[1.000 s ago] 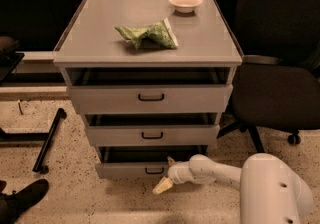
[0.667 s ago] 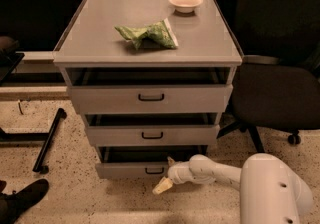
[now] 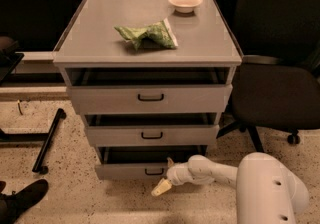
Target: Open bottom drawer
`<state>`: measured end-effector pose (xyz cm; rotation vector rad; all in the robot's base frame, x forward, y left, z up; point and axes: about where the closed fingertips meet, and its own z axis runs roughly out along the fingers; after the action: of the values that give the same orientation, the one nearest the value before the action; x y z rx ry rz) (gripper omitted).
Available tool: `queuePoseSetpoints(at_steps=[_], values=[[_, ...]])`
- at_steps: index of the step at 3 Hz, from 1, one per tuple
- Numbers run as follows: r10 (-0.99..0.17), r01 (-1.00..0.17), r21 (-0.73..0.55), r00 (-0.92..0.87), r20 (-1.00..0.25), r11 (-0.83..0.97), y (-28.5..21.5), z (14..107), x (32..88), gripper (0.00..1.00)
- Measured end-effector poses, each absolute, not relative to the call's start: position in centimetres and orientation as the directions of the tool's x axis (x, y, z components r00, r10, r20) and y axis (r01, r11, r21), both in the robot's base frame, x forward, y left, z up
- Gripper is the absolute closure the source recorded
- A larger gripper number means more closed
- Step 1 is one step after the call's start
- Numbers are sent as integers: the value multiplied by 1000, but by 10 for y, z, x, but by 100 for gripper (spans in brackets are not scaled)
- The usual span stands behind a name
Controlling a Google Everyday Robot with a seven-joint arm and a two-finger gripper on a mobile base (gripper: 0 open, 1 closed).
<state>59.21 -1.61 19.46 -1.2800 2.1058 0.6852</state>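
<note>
1. While the white robot arm point(image 3: 215, 170) is reaching in low from the right of the grey flat-topped table point(image 3: 100, 18), nothing is visibly changing. Over the past second the claw and the three drawer fronts are sitting just where they were.
2. That is suggesting the pull is pausing or only just starting. The narrow grey bottom drawer point(image 3: 120, 170), lowest in the table's front, is showing a dark gap above its panel. It is therefore standing partly open, and I am judging the task as under way, not finished.
3. The cream-tipped claw point(image 3: 161, 186) is hanging just below and right of the drawer's small black loop handle point(image 3: 154, 171). It is sitting at the drawer's lower edge and pointing down-left toward the speckled floor point(image 3: 100, 203) in front of the table.
4. The claw is standing fully open, but I cannot tell whether it is touching the handle or the panel. It is carrying no loose object that I can see.
</note>
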Motion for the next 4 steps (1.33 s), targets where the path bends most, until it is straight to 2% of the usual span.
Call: queuePoseSetpoints(at_steps=[1, 2, 3, 4], values=[[-608, -903, 129, -375, -700, 409, -16, 200, 592, 0], [-601, -879, 136, -418, -682, 457, -38, 205, 592, 0], [-578, -820, 209, -533, -618, 532, -66, 208, 559, 0], [-578, -820, 210, -533, -618, 532, -66, 208, 559, 0]])
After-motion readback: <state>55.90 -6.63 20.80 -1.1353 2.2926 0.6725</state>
